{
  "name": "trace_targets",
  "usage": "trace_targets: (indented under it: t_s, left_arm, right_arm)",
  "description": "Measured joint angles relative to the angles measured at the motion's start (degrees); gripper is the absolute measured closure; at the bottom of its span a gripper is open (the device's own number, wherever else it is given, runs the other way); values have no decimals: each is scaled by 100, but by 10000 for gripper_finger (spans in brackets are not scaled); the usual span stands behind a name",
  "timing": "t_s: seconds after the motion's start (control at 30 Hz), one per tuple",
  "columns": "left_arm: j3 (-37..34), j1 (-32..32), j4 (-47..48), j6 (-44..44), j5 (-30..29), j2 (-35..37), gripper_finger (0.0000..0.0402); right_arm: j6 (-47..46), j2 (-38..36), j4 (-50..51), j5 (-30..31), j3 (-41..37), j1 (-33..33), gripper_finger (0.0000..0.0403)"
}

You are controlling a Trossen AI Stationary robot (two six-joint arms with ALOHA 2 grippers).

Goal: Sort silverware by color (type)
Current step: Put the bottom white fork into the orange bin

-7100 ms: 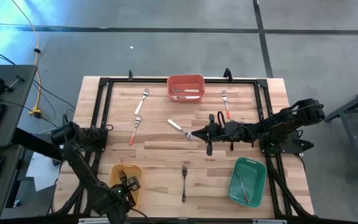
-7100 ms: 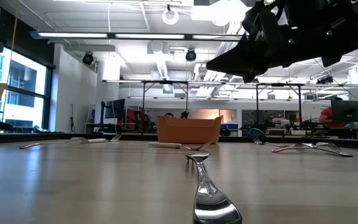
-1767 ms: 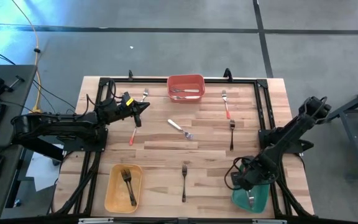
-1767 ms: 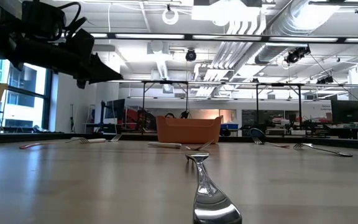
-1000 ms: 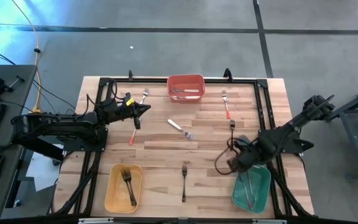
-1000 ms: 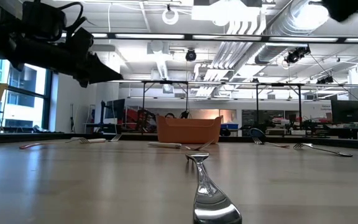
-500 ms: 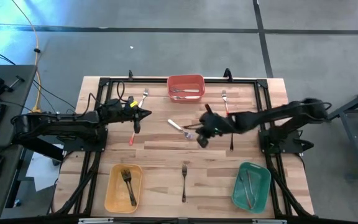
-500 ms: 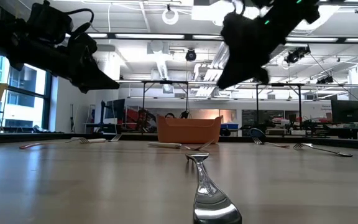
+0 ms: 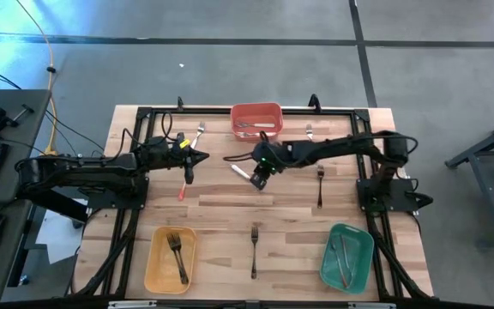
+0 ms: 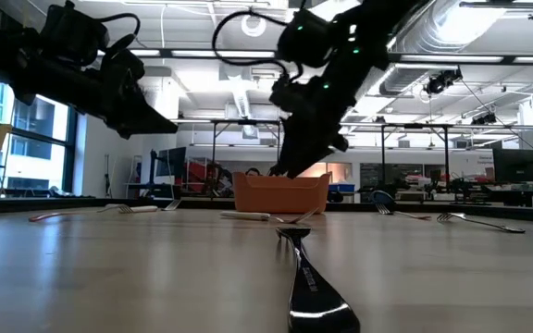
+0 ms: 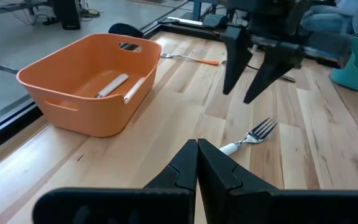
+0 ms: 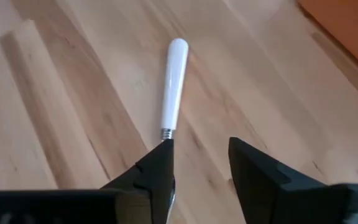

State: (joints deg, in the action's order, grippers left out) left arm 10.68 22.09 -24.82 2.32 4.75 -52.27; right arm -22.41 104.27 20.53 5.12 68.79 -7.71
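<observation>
Right gripper (image 9: pixel 262 178) hovers over the white-handled fork (image 12: pixel 172 87) lying mid-worktop (image 9: pixel 221 215), fingers spread and empty: approach step. Next move, in my judgement: descend and close on the handle. Left gripper (image 11: pixel 197 163), fingers pressed together, waits nearby. The right wrist view best shows the handle's alignment with the fingers.

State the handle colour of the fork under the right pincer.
White; the fork's handle shows best in the right wrist view.
</observation>
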Motion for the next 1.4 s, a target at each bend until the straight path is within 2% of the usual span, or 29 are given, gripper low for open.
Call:
trace_targets:
  t_s: [0.3, 0.43, 0.87, 1.07, 1.2, 1.4]
  left_arm:
    - [0, 0, 101, -11, 0, 0, 402]
    - [0, 2, 105, -26, 0, 0, 402]
    - [0, 0, 107, -65, 0, 0, 402]
    - [0, 0, 107, -105, 0, 0, 402]
    - [0, 0, 107, -104, 0, 0, 402]
    - [0, 2, 107, -104, 0, 0, 402]
  right_arm:
    - [188, 979, 1092, -27, 1271, -67, 269]
    - [175, 1334, 1263, -286, 1573, -76, 270]
    - [148, 1802, 1438, -760, 1666, -67, 270]
    - [189, 1890, 1462, -761, 1658, -116, 272]
    - [249, 1897, 1456, -760, 1655, -194, 299]
    - [504, 1909, 1512, -717, 1740, -330, 381]
